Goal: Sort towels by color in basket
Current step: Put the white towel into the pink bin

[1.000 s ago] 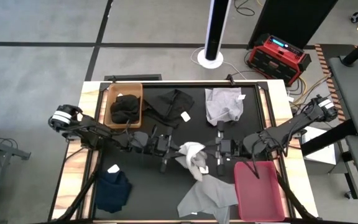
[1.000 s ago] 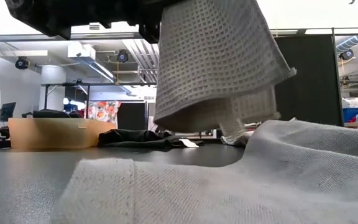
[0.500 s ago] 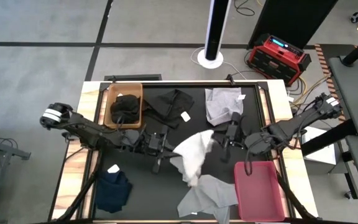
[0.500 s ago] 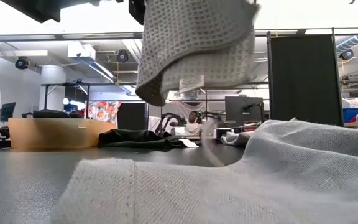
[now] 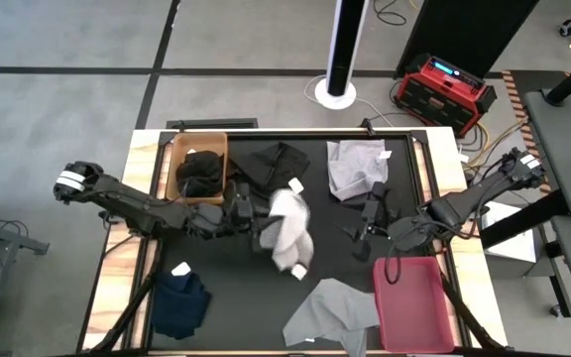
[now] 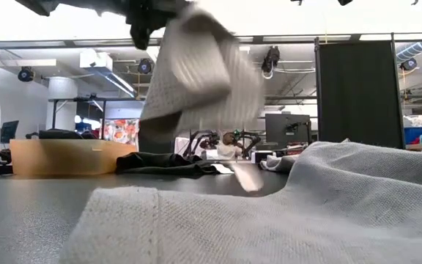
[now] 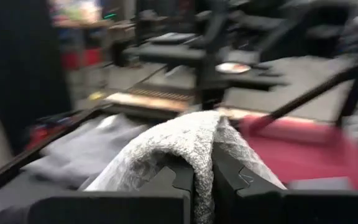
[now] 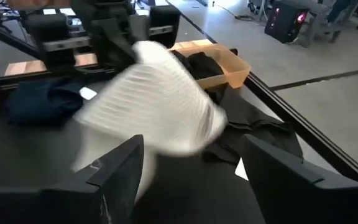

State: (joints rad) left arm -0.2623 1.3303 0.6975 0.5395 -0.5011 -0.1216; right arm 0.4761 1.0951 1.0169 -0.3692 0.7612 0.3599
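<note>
1. My left gripper (image 5: 262, 226) is above the middle of the table (image 5: 226, 288), its fingers pressed together on a pale grey towel (image 5: 290, 230) that hangs clear of the surface.
2. In my left wrist view the same towel (image 7: 166, 146) drapes over both closed fingers (image 7: 184, 177), pinched in the narrow gap between them.
3. In the low view that towel (image 6: 200, 77) swings in the air, blurred, well above the tabletop.
4. My right gripper (image 5: 358, 230) waits just right of the hanging towel, not touching it; its fingers (image 8: 114, 177) are spread wide with nothing between them.
5. The tan basket (image 5: 178, 159) sits at the far left of the table and holds a black towel (image 5: 201, 171).
6. Another black towel (image 5: 271, 164) lies on the table just beside the basket, with a small white tag near its edge.
7. A grey towel (image 5: 355, 167) lies at the far side, right of centre.
8. A second grey towel (image 5: 330, 312) lies at the near edge, touching the red bin (image 5: 419, 302) as far as I can tell.
9. A navy towel (image 5: 179, 302) lies at the near left corner, well apart from the others.
</note>
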